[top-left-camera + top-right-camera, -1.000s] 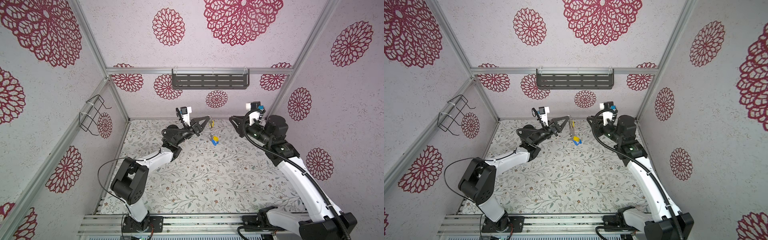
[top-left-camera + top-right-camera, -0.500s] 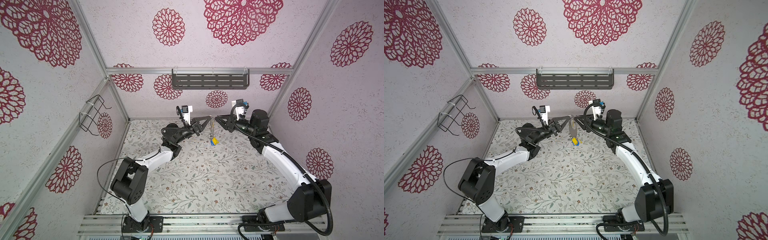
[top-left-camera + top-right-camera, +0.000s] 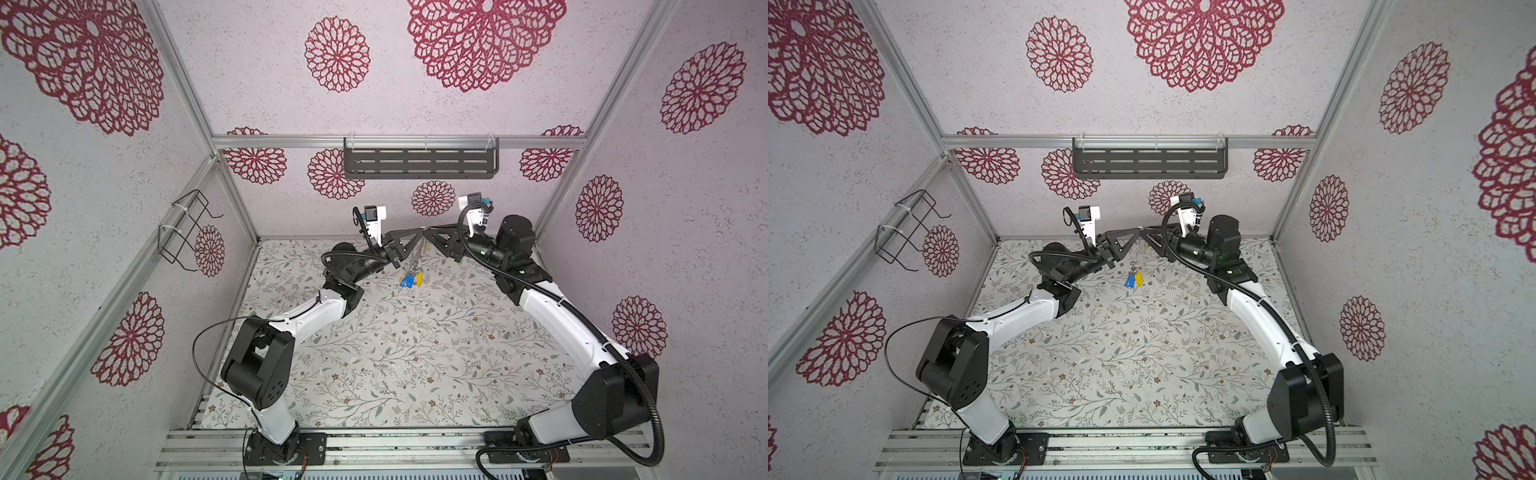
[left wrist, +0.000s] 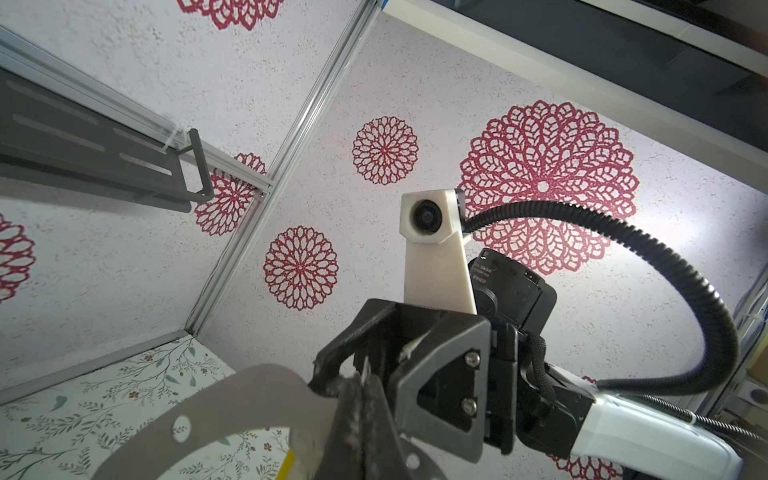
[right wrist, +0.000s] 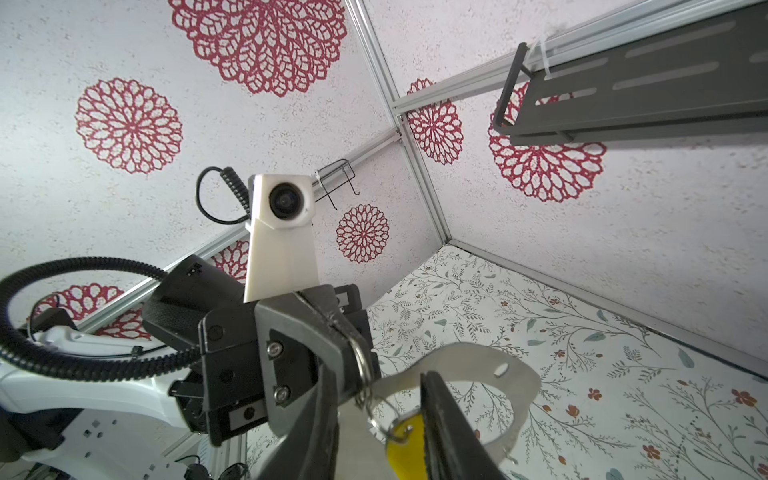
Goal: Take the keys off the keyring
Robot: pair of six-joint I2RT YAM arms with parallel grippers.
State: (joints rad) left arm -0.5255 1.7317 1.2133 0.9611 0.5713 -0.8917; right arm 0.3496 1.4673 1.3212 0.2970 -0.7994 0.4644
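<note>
The left gripper (image 3: 420, 229) is seen raised above the table (image 3: 415, 353), its fingertips pressed together on the rim of the keyring (image 5: 478, 365). In the left wrist view the grey plate is pinched right at the tips and curves away to one side of the fingers (image 4: 353, 432). From that pinch the keyring hangs down, edge-on in both top views.

The right gripper (image 3: 429, 228) is brought in from the opposite side, tip to tip with the left one and almost touching it. Its fingers are held apart. In the right wrist view one finger (image 5: 444, 428) is seen in front of the plate and the other beside it, with a yellow key (image 5: 405, 440) and its small metal ring (image 5: 380, 417) lying in the gap between them. No clear space is seen between that key and the nearer finger. Whether the far finger touches the key cannot be told.

More keys (image 3: 410, 281) — blue and yellow — are hung from the lower end of the keyring, well below both grippers' tips and slightly toward the left gripper's side. They do not reach the table.
</note>
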